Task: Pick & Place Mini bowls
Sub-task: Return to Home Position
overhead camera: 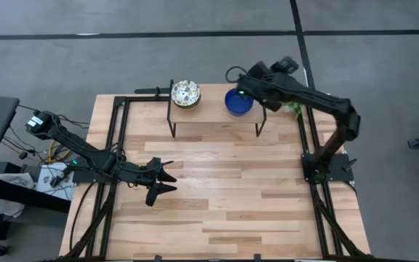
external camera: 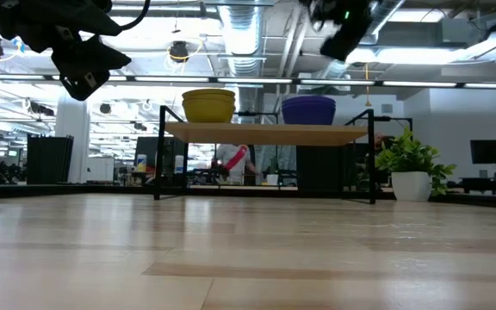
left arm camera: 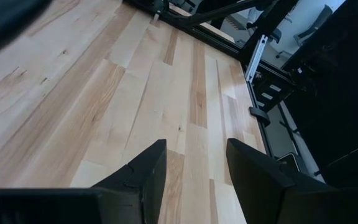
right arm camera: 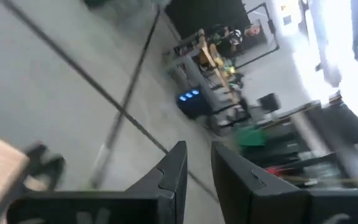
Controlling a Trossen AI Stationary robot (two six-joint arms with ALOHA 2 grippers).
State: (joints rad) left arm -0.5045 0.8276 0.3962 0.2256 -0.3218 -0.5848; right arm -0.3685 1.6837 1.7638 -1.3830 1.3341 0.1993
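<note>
Since the mini bowls are already up on the shelf (overhead camera: 213, 110) along the far edge of the bench (overhead camera: 217, 204), I am only reading how they would handle. The white floral bowls (overhead camera: 185, 93) sit at the shelf's left end and the blue bowls (overhead camera: 238, 102) at its right end. From the low view each looks like a nested stack rather than a single bowl.

I judge them to be glazed ceramic or something like it: rigid, light for their size, glossy and therefore slippery, and liable to chip if knocked or dropped. I would pinch the rim, one finger inside and one outside the wall, and lift the top bowl straight up so it does not drag the one beneath. Squeezing across the round outside would probably let it squirt free.

The right claw (right arm camera: 197, 152) hangs above the shelf's right end, near the blue bowls, and looks out past the far edge of the bench. Its fingers are parted a little with nothing between them. The left claw (overhead camera: 170, 182) hovers over the bench toward its left edge, well apart from the shelf, partly open and empty. A potted plant (external camera: 412, 168) stands just beyond the shelf's right end. I would keep the right arm clear of it.
</note>
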